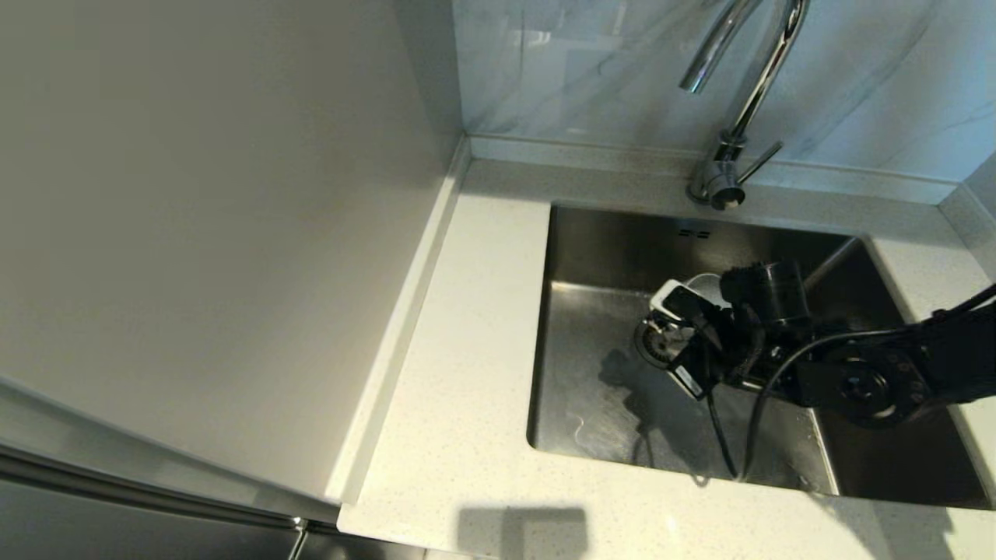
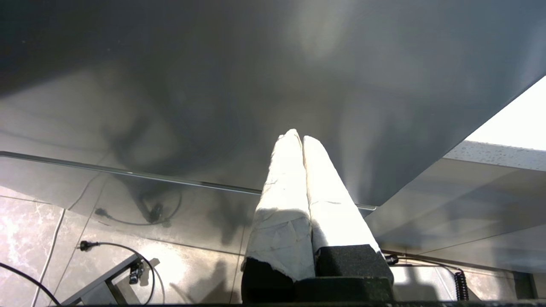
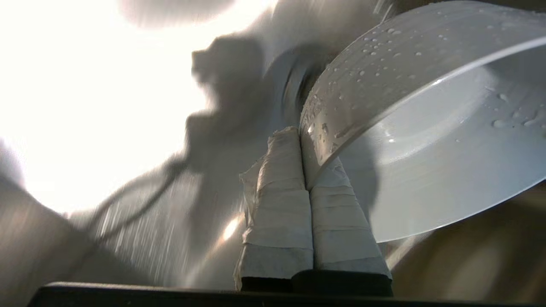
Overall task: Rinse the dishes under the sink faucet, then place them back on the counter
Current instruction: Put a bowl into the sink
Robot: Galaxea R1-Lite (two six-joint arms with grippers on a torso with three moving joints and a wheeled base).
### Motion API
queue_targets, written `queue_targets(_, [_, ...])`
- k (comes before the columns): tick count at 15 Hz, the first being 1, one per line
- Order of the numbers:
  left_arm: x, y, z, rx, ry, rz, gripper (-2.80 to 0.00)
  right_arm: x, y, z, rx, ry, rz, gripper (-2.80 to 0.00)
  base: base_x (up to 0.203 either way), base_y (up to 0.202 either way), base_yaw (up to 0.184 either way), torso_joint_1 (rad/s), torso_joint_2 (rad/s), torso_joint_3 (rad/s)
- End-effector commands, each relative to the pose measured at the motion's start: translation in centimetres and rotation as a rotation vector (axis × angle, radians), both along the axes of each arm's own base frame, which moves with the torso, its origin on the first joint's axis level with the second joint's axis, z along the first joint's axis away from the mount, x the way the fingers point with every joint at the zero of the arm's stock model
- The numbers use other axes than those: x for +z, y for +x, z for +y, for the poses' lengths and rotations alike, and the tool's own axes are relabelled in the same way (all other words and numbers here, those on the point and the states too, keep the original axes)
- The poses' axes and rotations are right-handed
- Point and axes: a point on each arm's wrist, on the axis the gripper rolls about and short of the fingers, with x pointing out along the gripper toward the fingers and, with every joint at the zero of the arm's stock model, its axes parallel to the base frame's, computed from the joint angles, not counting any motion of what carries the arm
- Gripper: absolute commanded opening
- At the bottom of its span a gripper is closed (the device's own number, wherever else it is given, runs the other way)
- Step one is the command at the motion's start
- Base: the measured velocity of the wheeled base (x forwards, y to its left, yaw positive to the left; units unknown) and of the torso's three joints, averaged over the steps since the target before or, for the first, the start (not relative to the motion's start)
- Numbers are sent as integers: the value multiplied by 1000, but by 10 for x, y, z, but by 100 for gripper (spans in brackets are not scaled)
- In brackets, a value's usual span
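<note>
**Wet bowl pinched over the sink drain**

The right gripper (image 3: 305,170) is down inside the sink (image 1: 591,373), its black arm reaching in from the right side. Its two tape-wrapped fingers (image 3: 281,200) are pressed together on the rim of a white bowl (image 3: 426,140), one finger on the outside of the wall and one on the inside. The bowl is tilted steeply, nearly on edge, and water droplets bead on both its outer wall and its inner face. From the head view only a sliver of the bowl (image 1: 704,284) shows behind the gripper, just over the round drain strainer (image 1: 657,342), towards the far half of the basin. The arm's shadow and a thin trail of water lie on the steel floor nearer the front.

The faucet (image 1: 747,85) rises from the counter (image 1: 467,373) behind the sink's far edge, spout curving out to the left, lever handle sticking out to the right (no stream is visible from it).

The left gripper (image 2: 302,138) is off to the side, hanging beside a dark cabinet front (image 2: 256,85) above a tiled floor (image 2: 34,238), fingers closed against each other with nothing between them
</note>
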Motion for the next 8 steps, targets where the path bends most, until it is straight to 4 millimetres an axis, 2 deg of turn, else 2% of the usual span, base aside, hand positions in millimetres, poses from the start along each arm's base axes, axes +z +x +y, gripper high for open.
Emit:
queue_targets(1, [0,0,0,-1,-1,-3,-280,-29,26,14,6,-11,-8,-280,0,0,0,0,0,0])
queue_targets(8, [0,0,0,1,-1,-3,-280,-73,66,15,-29,-26,10,-280,0,0,0,0,0,0])
